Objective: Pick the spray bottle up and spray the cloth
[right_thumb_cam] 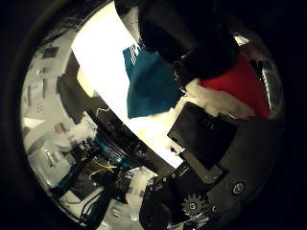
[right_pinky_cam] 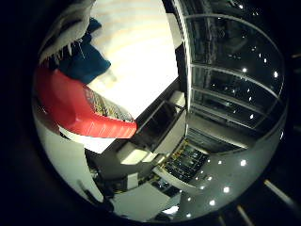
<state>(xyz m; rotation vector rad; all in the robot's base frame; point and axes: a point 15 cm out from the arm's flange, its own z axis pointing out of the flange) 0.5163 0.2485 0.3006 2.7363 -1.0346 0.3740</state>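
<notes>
The red spray bottle (right_pinky_cam: 80, 108) with a printed label lies close against the palm in the little finger side view. Its red body and white top (right_thumb_cam: 240, 81) also show in the thumb side view. My hand (right_thumb_cam: 182, 38) has its black fingers curled over the bottle there, and a white finger (right_pinky_cam: 71, 28) shows beside it in the little finger side view. A blue-teal cloth (right_thumb_cam: 152, 81) lies crumpled on the white table (right_thumb_cam: 96, 57), just past the bottle. The cloth also shows behind the bottle in the little finger side view (right_pinky_cam: 87, 61).
Past the table's edge stands a rack with equipment (right_pinky_cam: 188, 160), which the thumb side view shows too (right_thumb_cam: 96, 158). A glazed wall and a ceiling with small lights (right_pinky_cam: 235, 56) fill the far side.
</notes>
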